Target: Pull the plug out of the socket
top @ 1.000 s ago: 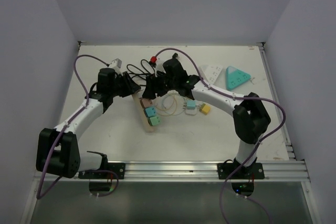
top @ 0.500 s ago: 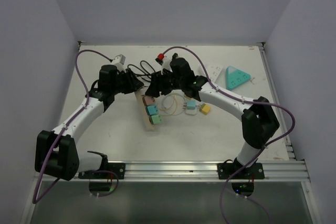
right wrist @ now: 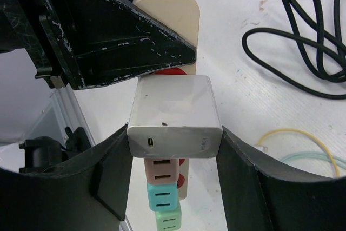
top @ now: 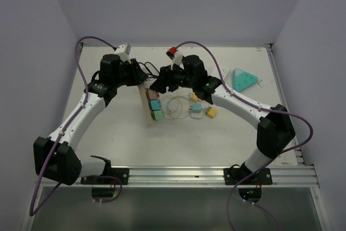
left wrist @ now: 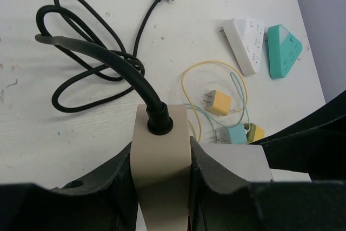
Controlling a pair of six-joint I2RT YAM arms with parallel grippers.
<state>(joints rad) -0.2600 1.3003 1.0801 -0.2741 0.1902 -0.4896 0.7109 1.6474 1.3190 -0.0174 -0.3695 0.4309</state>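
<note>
Pulling is the step in hand. White plug sits at the 12 o'clock end of the power strip, which the left claw holds up well above the table. Cannot tell if its prongs have left the socket: the right wrist view shows red strip face just under it, and the plug body hides the rest.

Risks, as judged:
- The strip may rise with the plug if the left claw slips, since it pinches only the cord end.
- A crooked pull could bind the prongs.
- Pink plug sits just beside the white one at its 6 o'clock, so a drag that way could knock it.
- Black cord loops at 11 o'clock of the strip and could tug it round.

Left claw: fingers pressed on both long sides of the strip, just below the cord entry, clamped tight.

Right claw: spread to the plug's width, fingers flat on two opposite sides of the white plug, clamped on it. It touches nothing else that I can see.
</note>
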